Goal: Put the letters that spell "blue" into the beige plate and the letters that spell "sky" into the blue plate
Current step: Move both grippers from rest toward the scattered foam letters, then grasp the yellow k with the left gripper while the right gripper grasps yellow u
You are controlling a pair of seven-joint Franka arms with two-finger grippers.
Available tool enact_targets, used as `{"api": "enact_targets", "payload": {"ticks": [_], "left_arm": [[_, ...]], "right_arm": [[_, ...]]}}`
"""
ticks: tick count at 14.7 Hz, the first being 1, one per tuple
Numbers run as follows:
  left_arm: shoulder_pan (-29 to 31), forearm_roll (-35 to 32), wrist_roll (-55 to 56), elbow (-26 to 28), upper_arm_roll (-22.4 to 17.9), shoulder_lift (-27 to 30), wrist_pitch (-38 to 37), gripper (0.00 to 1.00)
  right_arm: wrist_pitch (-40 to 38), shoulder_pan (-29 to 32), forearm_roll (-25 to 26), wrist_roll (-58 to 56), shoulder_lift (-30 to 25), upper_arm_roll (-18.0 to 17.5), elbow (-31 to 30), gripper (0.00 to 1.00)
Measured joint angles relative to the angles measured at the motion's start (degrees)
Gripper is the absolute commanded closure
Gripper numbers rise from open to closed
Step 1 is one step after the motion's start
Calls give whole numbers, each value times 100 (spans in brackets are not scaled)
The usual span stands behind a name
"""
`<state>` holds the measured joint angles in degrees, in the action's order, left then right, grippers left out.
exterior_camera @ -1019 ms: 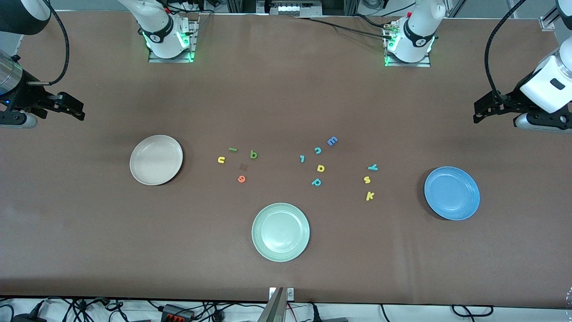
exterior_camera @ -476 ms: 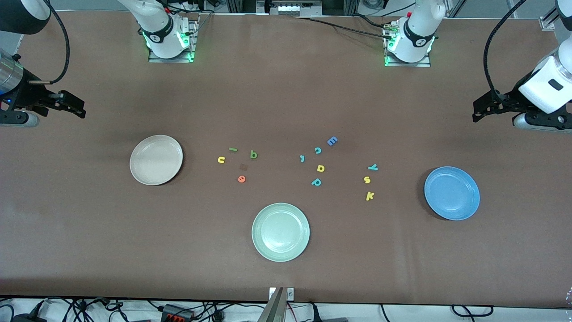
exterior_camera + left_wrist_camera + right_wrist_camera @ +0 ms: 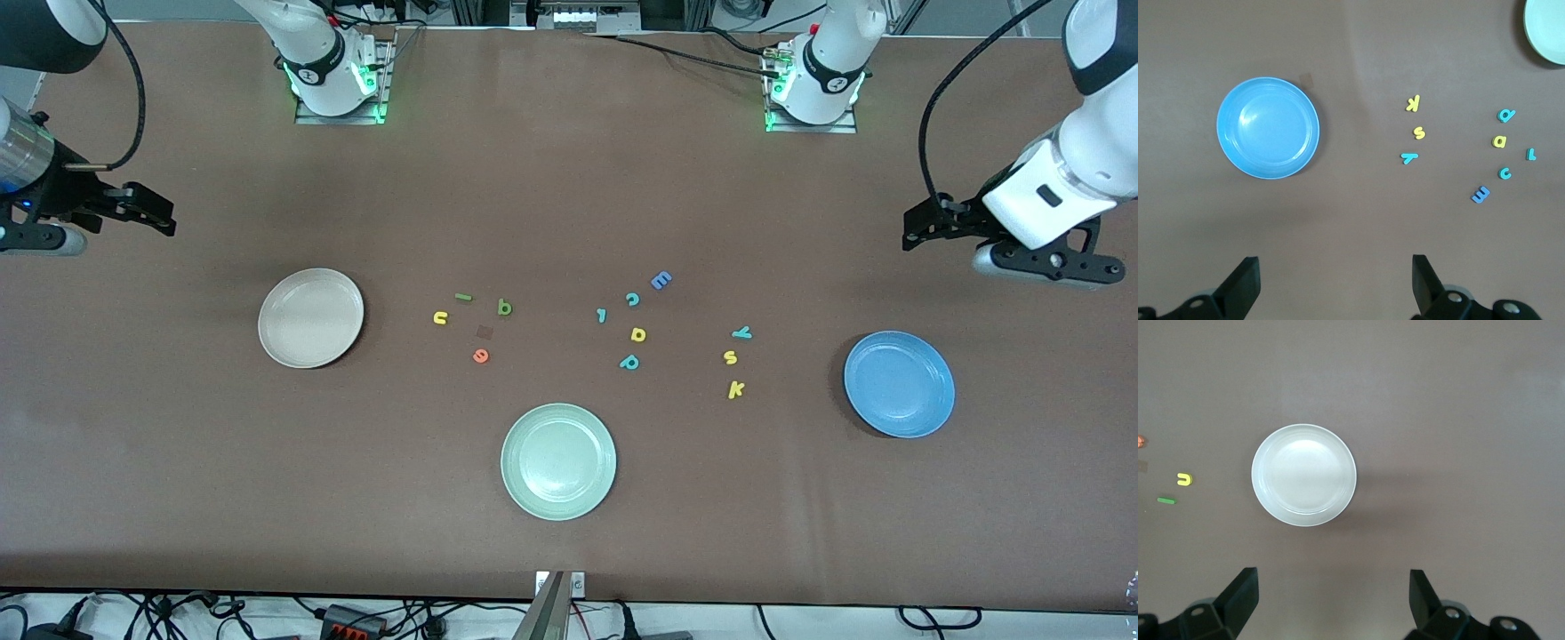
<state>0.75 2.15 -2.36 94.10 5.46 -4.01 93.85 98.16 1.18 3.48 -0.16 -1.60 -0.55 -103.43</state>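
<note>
The beige plate (image 3: 309, 317) (image 3: 1304, 475) lies toward the right arm's end, the blue plate (image 3: 899, 383) (image 3: 1268, 128) toward the left arm's end. Beside the beige plate lie the green l (image 3: 463, 297), yellow u (image 3: 440, 317), dark green b (image 3: 505, 308) and orange e (image 3: 481, 356). Teal y (image 3: 741, 332), yellow s (image 3: 730, 357) and yellow k (image 3: 735, 389) lie in a row beside the blue plate. My left gripper (image 3: 916, 227) (image 3: 1335, 273) hangs open over bare table by the blue plate. My right gripper (image 3: 160, 218) (image 3: 1333, 590) hangs open over bare table by the beige plate. Both are empty.
A pale green plate (image 3: 558, 460) sits nearest the front camera, mid-table. Between the two letter groups lie a blue E (image 3: 661, 280), teal c (image 3: 632, 299), small teal l-like piece (image 3: 602, 315), yellow a (image 3: 637, 334) and teal p (image 3: 629, 362). A small brown patch (image 3: 484, 332) marks the cloth.
The left arm has swung in from the table's end toward the letters. The right gripper has crept slightly inward. No letter or plate has moved.
</note>
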Motion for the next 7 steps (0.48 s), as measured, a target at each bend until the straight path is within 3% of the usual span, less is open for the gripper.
{"api": "enact_targets", "payload": {"ticks": [4,7], "left_arm": [[-138,3,-4,-12,4,-521,98,0],[-475,3,20,-85,9,-1171,625,0]], "right_arm": [[206,-273,-62,3,457,-34,-53,0],[605,-701,-131,26,1055,-53,-109,0]]}}
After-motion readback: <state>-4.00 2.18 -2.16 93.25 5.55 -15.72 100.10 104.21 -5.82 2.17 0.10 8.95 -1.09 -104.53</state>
